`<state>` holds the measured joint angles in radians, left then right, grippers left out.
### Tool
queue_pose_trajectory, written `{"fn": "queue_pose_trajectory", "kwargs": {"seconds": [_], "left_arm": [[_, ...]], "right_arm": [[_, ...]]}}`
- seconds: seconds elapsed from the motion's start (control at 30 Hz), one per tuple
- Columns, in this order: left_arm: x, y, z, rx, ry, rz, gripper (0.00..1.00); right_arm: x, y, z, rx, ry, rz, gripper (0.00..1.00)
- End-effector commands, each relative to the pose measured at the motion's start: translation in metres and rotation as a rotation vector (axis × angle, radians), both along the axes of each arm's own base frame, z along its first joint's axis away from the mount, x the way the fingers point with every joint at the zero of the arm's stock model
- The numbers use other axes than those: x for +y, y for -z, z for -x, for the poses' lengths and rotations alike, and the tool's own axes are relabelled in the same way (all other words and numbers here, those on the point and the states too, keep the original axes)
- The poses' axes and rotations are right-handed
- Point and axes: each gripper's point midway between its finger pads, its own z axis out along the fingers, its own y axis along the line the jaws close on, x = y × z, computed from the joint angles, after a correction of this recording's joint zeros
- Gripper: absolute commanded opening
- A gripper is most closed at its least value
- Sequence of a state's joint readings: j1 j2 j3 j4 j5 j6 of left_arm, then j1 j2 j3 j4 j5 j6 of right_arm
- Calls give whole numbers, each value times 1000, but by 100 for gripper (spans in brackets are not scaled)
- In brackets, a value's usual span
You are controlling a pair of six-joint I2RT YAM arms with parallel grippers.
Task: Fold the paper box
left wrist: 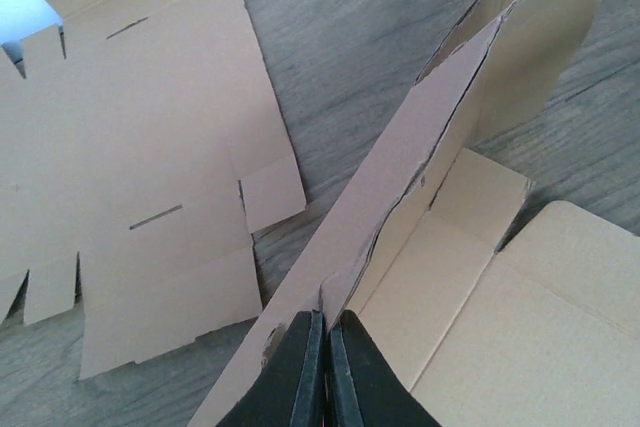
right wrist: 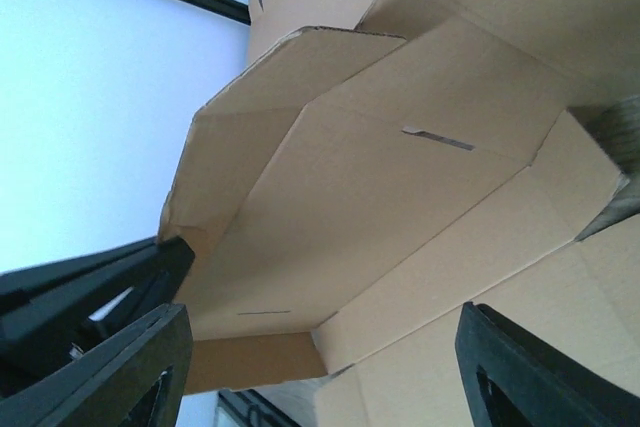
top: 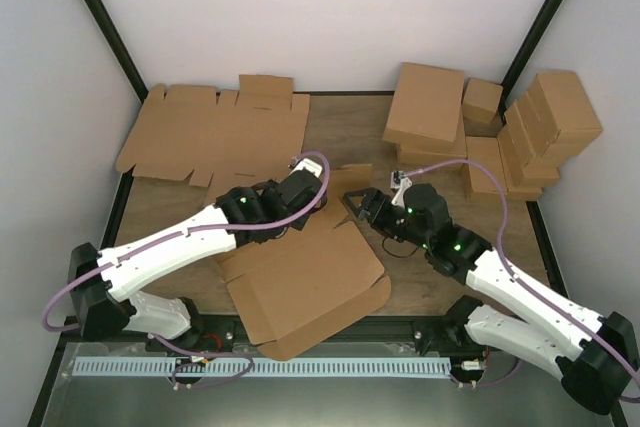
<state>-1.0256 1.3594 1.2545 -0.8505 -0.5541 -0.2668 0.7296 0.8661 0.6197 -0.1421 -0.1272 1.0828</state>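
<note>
Top external view shows the paper box (top: 300,292) lying on the wooden counter (top: 350,132), close to the near edge and between the two arms; it is plain brown cardboard without any print, with a broad flat base panel, rounded corners on its near flap and sharp crease lines. One long wall of it is raised on the far side, and the left fingers (left wrist: 320,347) are pressed fully together on the lower end of this wall, so the thin corrugated edge is pinched between the two black tips. From the left wrist view this wall stands upright and is doubled over, with a short square flap bent inward beside it. The right fingers (top: 353,204) are just beside the far right corner of the box; in the right wrist view they stand wide apart with nothing pinched, and a smooth folded panel with narrow slots fills the space ahead of them. At the back left lie identical flat blanks (top: 215,132) with notched flaps, and at the back right there are smaller closed boxes (top: 500,127), piled up near the wall
</note>
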Motion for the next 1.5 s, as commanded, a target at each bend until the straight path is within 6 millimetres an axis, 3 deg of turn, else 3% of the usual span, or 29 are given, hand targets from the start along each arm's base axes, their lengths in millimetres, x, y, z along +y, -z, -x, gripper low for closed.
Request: {"fn": "queue_pose_trajectory", "kwargs": {"seconds": [0.0,0.27,0.6,0.9,1.03,1.17,1.27,1.43,1.47], "left_arm": [[-1,7,4,-12,-36,-26,4],[-20,21,12,-3,15,-52,4],[-30,32,14,-13,22,-99,4],[-36,35,18,-18,38,-114,4],[-38,35,20,-29,45,-134,4],[-39,36,21,-34,48,-147,6],[-42,35,22,-25,55,-132,22],[-64,21,35,43,134,20,78],[-68,14,38,57,151,69,84]], "right_arm": [[3,-20,-6,85,71,-126,75],[28,-31,-14,111,7,-185,56],[39,-46,-38,84,54,-209,55],[43,-24,-58,122,87,-170,50],[45,-16,-61,133,84,-159,36],[47,-13,-61,138,76,-156,14],[45,-10,-60,146,81,-144,1],[40,0,-58,154,92,-129,1],[40,2,-57,157,92,-125,1]]}}
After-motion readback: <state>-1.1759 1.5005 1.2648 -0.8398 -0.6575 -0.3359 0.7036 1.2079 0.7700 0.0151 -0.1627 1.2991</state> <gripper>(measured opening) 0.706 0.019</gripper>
